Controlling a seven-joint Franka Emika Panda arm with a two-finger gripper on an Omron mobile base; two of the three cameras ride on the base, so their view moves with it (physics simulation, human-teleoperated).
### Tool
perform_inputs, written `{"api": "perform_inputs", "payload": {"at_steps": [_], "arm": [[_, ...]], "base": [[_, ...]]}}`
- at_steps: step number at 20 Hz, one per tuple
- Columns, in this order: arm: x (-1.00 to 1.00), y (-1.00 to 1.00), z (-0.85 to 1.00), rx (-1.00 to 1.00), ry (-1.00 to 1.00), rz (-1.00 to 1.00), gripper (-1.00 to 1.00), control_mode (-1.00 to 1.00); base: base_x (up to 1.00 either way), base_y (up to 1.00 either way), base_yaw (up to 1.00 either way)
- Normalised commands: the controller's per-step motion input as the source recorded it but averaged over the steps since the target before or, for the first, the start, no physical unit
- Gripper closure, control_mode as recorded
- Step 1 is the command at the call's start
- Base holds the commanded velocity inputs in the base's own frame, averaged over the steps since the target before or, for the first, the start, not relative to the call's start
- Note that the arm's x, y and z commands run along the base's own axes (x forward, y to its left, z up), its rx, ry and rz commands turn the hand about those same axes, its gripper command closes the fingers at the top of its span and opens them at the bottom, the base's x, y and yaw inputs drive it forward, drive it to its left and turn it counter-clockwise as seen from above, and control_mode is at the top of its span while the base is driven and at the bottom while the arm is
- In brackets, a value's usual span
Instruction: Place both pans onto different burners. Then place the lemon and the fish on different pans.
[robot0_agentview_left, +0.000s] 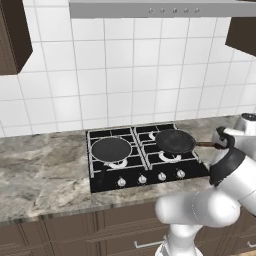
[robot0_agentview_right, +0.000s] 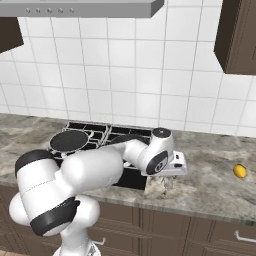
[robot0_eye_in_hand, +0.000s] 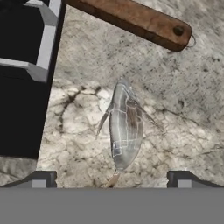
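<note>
From the left base view, both pans sit on burners: one pan (robot0_agentview_left: 111, 149) on the front-left burner and the other pan (robot0_agentview_left: 175, 141) on the right side of the cooktop (robot0_agentview_left: 100, 182), its brown handle (robot0_agentview_left: 206, 144) running out to the right toward the arm. From the right base view, the gripper (robot0_agentview_right: 167, 183) hangs low over the marble counter (robot0_agentview_right: 210, 185) just right of the cooktop, and the lemon (robot0_agentview_right: 240, 171) lies well apart to the right. From the hand view, the fish (robot0_eye_in_hand: 125, 127) lies on the counter directly ahead, between the spread fingertips (robot0_eye_in_hand: 40, 179), which grasp nothing. Its long axis runs up and down this view, across the line between the tips, tail nearest the camera. A straight descent, closing across the slim body at its middle, looks the best approach.
</note>
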Motion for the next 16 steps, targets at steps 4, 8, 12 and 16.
{"api": "perform_inputs", "payload": {"at_steps": [4, 8, 12, 16], "arm": [[0.02, -0.01, -0.10, 0.00, 0.00, -0.05, -1.00, -1.00], [0.01, -0.03, -0.10, 0.00, 0.00, -0.03, -1.00, -1.00], [0.05, -0.01, -0.13, 0.00, 0.00, -0.03, -1.00, -1.00], [0.09, -0.10, -0.15, 0.00, -0.02, -0.03, -1.00, -1.00]], "base": [[0.00, 0.00, 0.00], [0.00, 0.00, 0.00], [0.00, 0.00, 0.00], [0.00, 0.00, 0.00]]}}
